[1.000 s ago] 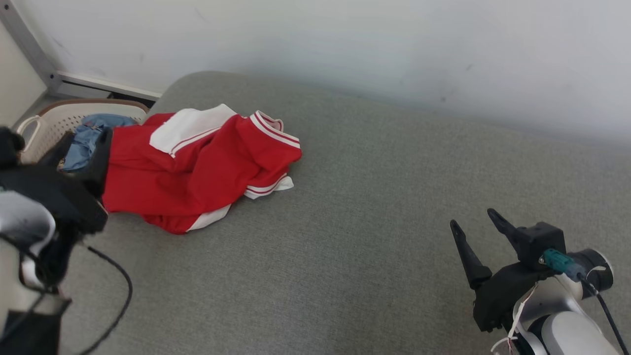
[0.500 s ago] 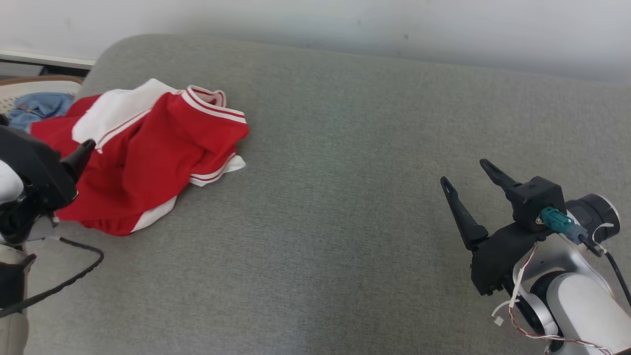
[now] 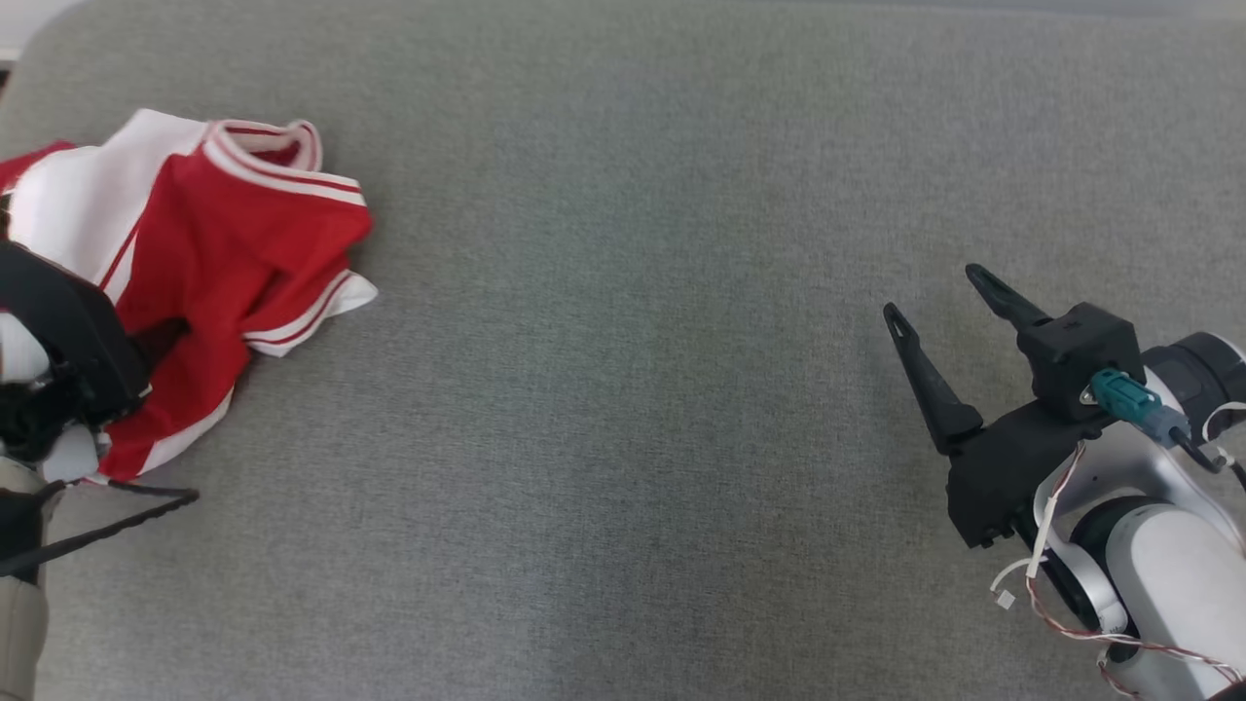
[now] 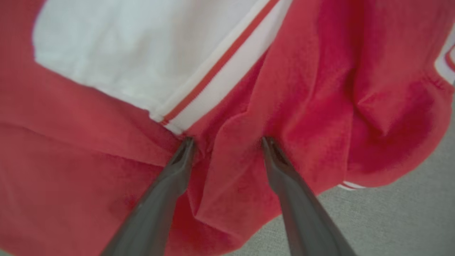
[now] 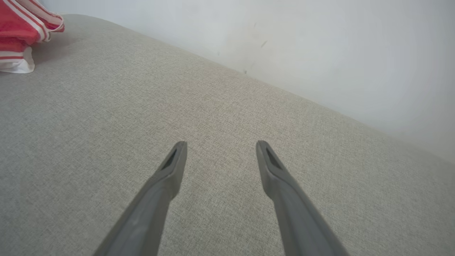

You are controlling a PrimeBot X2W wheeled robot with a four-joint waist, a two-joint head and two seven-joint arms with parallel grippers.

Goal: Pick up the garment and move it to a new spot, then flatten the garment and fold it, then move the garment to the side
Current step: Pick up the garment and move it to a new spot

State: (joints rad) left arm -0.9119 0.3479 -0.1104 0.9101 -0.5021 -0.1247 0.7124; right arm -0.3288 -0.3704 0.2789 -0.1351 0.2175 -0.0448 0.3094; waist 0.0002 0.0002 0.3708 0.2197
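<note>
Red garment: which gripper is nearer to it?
Left. The left gripper has open fingers pressed against the red garment; the right gripper hovers open, far across the grey cushion.

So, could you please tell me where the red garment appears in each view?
Head view: garment at far left, mid-height.
Left wrist view: garment fills most of the picture, around the tips of the left hand.
Right wrist view: top-left corner.
Shared landmark: the grey cushion beneath it.
</note>
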